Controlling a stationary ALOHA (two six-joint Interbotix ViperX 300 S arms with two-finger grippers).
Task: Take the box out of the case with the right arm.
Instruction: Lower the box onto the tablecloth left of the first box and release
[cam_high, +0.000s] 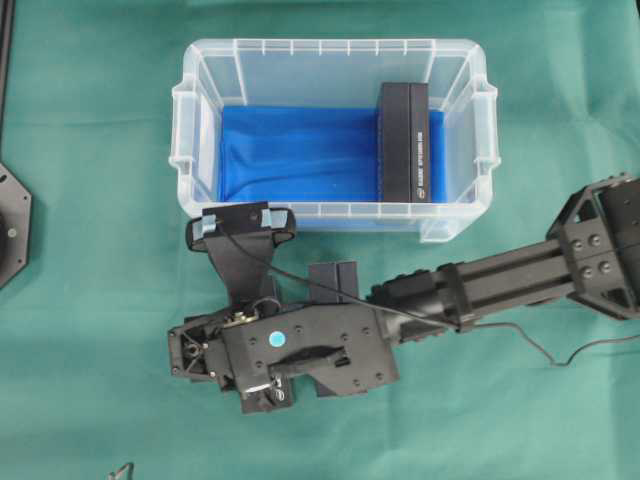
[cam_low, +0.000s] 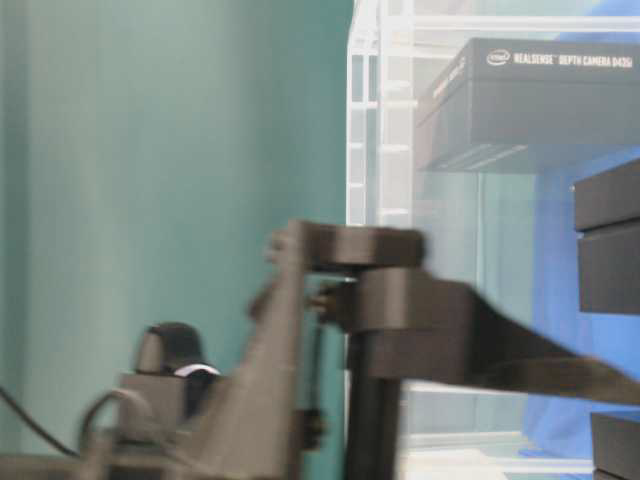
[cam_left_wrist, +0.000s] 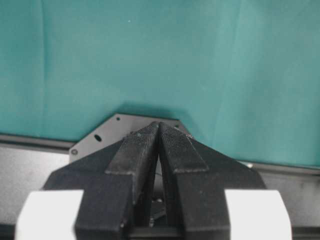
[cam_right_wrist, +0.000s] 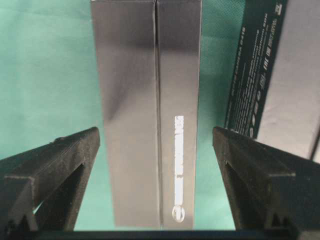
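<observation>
The clear case (cam_high: 330, 215) with its blue cloth stands at the back of the table. One black box (cam_high: 405, 140) stands on edge inside it at the right end, and its white print shows in the table-level view (cam_low: 530, 100). My right arm (cam_high: 500, 280) reaches left in front of the case. The right gripper (cam_right_wrist: 156, 135) is open and straddles another black box (cam_right_wrist: 145, 100) (cam_high: 333, 282) that rests on the green cloth outside the case, with a gap at each finger. The left gripper (cam_left_wrist: 159, 126) is shut and empty.
A further black box with white print (cam_right_wrist: 270, 75) leans just right of the right fingers. Green cloth (cam_high: 90, 330) covers the table. The left arm's black base plate (cam_high: 10, 225) sits at the far left edge. A thin cable (cam_high: 560, 350) trails from the right arm.
</observation>
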